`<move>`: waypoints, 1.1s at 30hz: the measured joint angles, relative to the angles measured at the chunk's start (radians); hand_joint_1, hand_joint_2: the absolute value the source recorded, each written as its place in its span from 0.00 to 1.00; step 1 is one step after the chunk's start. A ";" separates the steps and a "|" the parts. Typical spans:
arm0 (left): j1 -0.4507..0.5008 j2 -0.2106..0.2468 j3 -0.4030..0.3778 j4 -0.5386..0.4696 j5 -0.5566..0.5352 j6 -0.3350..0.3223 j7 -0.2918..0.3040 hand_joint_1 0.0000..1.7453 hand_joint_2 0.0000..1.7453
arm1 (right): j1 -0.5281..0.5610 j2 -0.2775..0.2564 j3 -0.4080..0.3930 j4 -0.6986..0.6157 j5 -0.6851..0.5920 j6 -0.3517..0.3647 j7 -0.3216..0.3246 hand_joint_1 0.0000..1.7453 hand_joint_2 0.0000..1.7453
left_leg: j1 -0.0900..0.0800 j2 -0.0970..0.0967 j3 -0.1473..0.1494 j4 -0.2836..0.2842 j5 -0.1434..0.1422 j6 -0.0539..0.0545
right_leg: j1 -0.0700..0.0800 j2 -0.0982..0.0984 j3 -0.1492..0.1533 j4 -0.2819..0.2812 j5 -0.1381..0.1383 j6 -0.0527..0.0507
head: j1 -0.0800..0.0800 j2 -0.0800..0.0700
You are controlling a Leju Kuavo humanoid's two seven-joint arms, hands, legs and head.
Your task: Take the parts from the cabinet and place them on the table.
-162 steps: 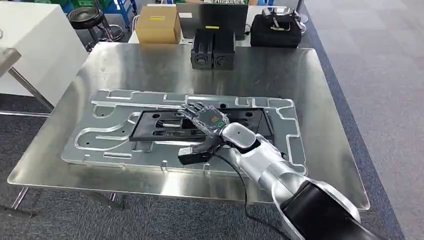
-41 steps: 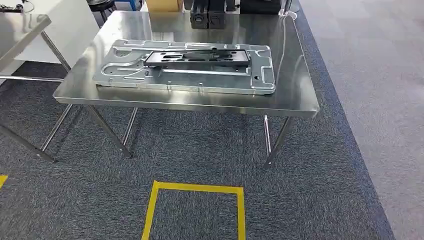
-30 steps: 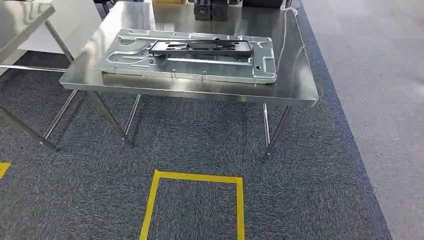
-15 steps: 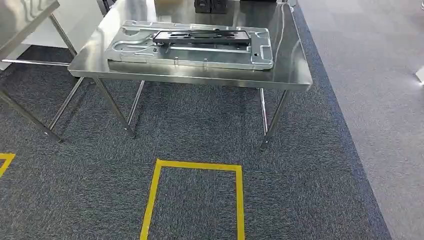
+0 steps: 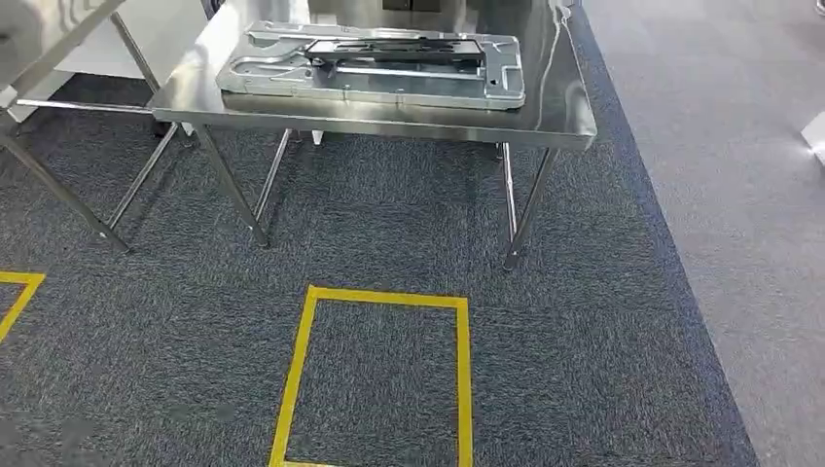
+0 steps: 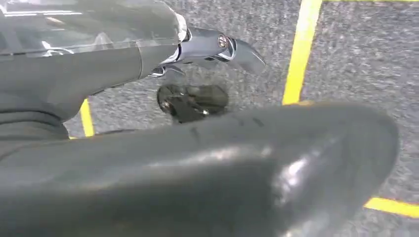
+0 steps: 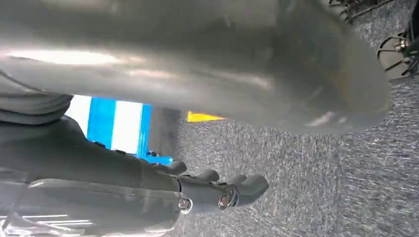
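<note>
In the head view a steel bench [image 5: 545,122] is seen at the top of the picture, standing on thin metal legs on dark grey carpet [image 5: 389,243]. A large silver plate [image 5: 389,88] with cut-outs lies flat on the bench, and a black frame [image 5: 399,49] is laid on top of the plate, towards its far side. A second bench [image 5: 58,29] is partly seen at the upper left, just beside the first. A yellow tape rectangle [image 5: 375,297] is marked on the carpet in front of the bench, and a corner of further yellow tape [image 5: 19,282] is seen at the left edge. Lighter grey flooring [image 5: 739,195] borders the carpet on the right. In the left wrist view the left hand [image 6: 188,148] is shown close against the camera above carpet with yellow tape; its thick thumb crosses the picture and its dark fingers [image 6: 217,47] lie extended, with nothing grasped. In the right wrist view the right hand [image 7: 197,74] is shown above the carpet, near a blue and white panel [image 7: 116,126]; its fingers [image 7: 232,190] are stretched out side by side, and nothing is held in them.
</note>
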 joint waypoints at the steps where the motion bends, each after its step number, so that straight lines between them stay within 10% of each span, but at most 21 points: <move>1: 0.001 0.000 0.000 0.000 0.000 0.000 0.000 0.00 0.00 | 0.000 0.000 0.000 0.000 0.000 0.000 0.000 0.00 0.00 | -0.001 0.001 -0.006 0.005 0.005 0.008 | 0.000 0.000 -0.002 -0.003 0.010 0.008 | 0.000 0.000; 3: 0.002 -0.001 -0.001 0.000 0.000 0.000 0.001 0.00 0.00 | 0.003 0.000 0.000 0.000 0.000 0.000 0.001 0.00 0.00 | 0.002 0.012 -0.027 0.001 0.032 0.029 | -0.008 0.006 -0.015 0.010 -0.013 0.020 | 0.000 0.000; 5: 0.001 0.000 -0.001 0.000 0.000 0.001 0.000 0.00 0.00 | 0.003 0.000 0.000 0.000 0.000 -0.001 0.001 0.00 0.00 | 0.000 0.012 -0.059 0.001 0.057 0.042 | -0.009 0.007 -0.045 0.114 -0.149 0.026 | 0.000 0.000; 7: 0.002 0.000 -0.001 0.000 0.000 0.002 0.000 0.00 0.00 | 0.003 0.000 0.000 0.000 0.000 -0.002 0.002 0.00 0.00 | -0.006 0.013 -0.096 0.004 0.084 0.045 | -0.009 0.008 -0.073 0.260 -0.228 0.032 | 0.000 0.000; 9: 0.002 0.000 -0.002 0.000 0.000 0.002 0.000 0.00 0.00 | 0.004 0.000 0.000 0.000 0.000 -0.001 0.002 0.00 0.00 | -0.011 0.013 -0.130 0.011 0.108 0.043 | -0.008 0.008 -0.058 0.310 -0.184 0.030 | 0.000 0.000; 11: 0.002 0.000 -0.003 0.000 0.000 0.002 0.000 0.00 0.00 | 0.003 0.000 0.000 0.000 0.000 -0.002 0.002 0.00 0.00 | -0.014 0.013 -0.171 0.024 0.128 0.040 | -0.005 0.008 0.037 0.206 -0.102 0.019 | 0.000 0.000; 14: 0.001 -0.003 -0.006 0.000 0.000 0.002 0.000 0.00 0.00 | -0.001 -0.003 0.000 0.000 0.000 -0.002 0.002 0.00 0.00 | -0.020 0.013 -0.197 0.038 0.153 0.029 | 0.006 0.006 0.219 -0.061 -0.159 -0.008 | 0.000 0.000; 17: 0.002 -0.003 -0.006 0.000 0.000 0.002 0.000 0.00 0.00 | 0.000 -0.003 0.000 0.000 0.000 -0.003 0.001 0.00 0.00 | -0.015 0.015 -0.203 0.027 0.188 0.010 | 0.010 0.008 0.195 -0.062 -0.135 -0.025 | 0.000 0.000; 18: 0.003 0.000 -0.007 0.000 0.000 0.002 0.000 0.00 0.00 | 0.000 0.001 0.000 0.002 0.000 -0.002 0.002 0.00 0.00 | -0.013 0.010 -0.210 0.037 0.172 0.005 | 0.002 0.000 0.185 -0.067 -0.118 -0.032 | 0.000 0.000; 22: 0.007 0.000 -0.008 0.000 0.000 0.002 0.000 0.00 0.00 | 0.000 0.001 0.000 0.002 0.000 -0.004 0.002 0.00 0.00 | -0.003 0.006 -0.275 0.282 -0.051 -0.013 | 0.004 -0.001 0.115 -0.063 -0.064 -0.043 | 0.000 0.000; 23: 0.007 0.000 -0.008 0.000 0.000 0.002 0.000 0.00 0.00 | 0.000 0.001 0.000 0.002 0.000 -0.003 0.002 0.00 1.00 | -0.002 0.006 -0.276 0.337 -0.051 -0.017 | 0.004 -0.001 0.094 -0.059 -0.051 -0.041 | 0.000 0.000; 25: 0.007 0.000 -0.008 0.000 0.000 0.014 0.015 0.00 0.00 | -0.001 0.001 -0.001 0.002 -0.009 -0.002 -0.004 0.00 1.00 | 0.004 0.006 -0.226 0.318 0.012 -0.024 | 0.000 0.000 0.052 -0.043 -0.036 -0.039 | 0.000 0.000; 26: 0.006 0.002 -0.008 0.000 0.000 0.034 0.041 0.00 0.00 | -0.001 0.001 -0.005 0.002 -0.027 -0.004 -0.019 0.00 1.00 | 0.010 0.007 -0.147 0.218 0.019 -0.034 | -0.003 0.001 0.036 -0.032 -0.031 -0.035 | 0.000 0.000; 27: 0.004 0.002 -0.008 0.000 0.000 0.053 0.058 0.00 0.00 | -0.002 0.002 -0.016 0.002 -0.042 -0.008 -0.036 0.00 0.00 | 0.017 0.005 -0.052 0.091 0.020 -0.043 | -0.003 0.001 0.018 -0.013 -0.028 -0.030 | 0.000 0.000; 28: -0.004 0.001 -0.008 0.000 0.000 0.058 0.066 0.00 0.00 | -0.007 0.000 -0.021 0.001 -0.048 -0.010 -0.044 0.00 0.00 | 0.024 -0.002 0.005 -0.013 -0.027 -0.053 | 0.004 0.000 -0.001 0.013 -0.030 -0.024 | -0.001 0.000; 30: -0.007 0.001 -0.008 -0.001 0.001 0.064 0.073 0.00 0.00 | -0.006 -0.001 -0.027 0.001 -0.052 -0.012 -0.050 0.00 0.00 | 0.015 -0.003 -0.009 0.006 -0.029 -0.017 | 0.004 0.003 -0.010 0.023 -0.035 -0.016 | 0.001 0.000; 31: -0.005 0.001 -0.009 -0.001 0.001 0.064 0.074 0.00 0.00 | -0.007 -0.001 -0.030 0.001 -0.053 -0.012 -0.051 0.00 0.00 | 0.014 -0.001 -0.013 0.007 0.001 -0.030 | 0.003 0.005 -0.012 0.022 -0.020 -0.017 | 0.001 0.000; 33: -0.002 0.003 -0.009 0.000 0.001 0.066 0.078 0.00 0.00 | -0.006 -0.001 -0.038 0.001 -0.054 -0.011 -0.051 0.00 0.00 | 0.010 0.003 -0.019 0.008 0.004 -0.017 | -0.002 0.010 -0.014 0.014 -0.003 -0.005 | 0.001 0.000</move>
